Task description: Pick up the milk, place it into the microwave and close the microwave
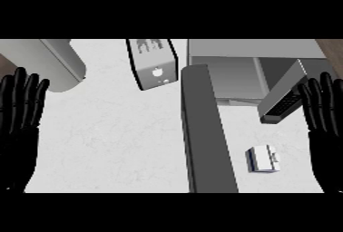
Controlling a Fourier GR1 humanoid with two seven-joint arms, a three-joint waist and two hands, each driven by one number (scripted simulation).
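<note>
A small white and blue milk carton [262,159] lies on the white counter at the right, in front of the microwave. The microwave [227,74] stands at the back right with its door [282,93] swung open toward me. My left hand [20,106] rests open at the left edge, fingers up. Resting open at the right edge, fingers up, is my right hand [325,111], just right of the door and the carton. Neither hand touches anything.
A long dark grey bar [204,131] runs from the microwave's left corner to the front edge, left of the carton. A grey box with a fruit logo [155,63] stands at the back middle. A pale curved object [57,63] sits at the back left.
</note>
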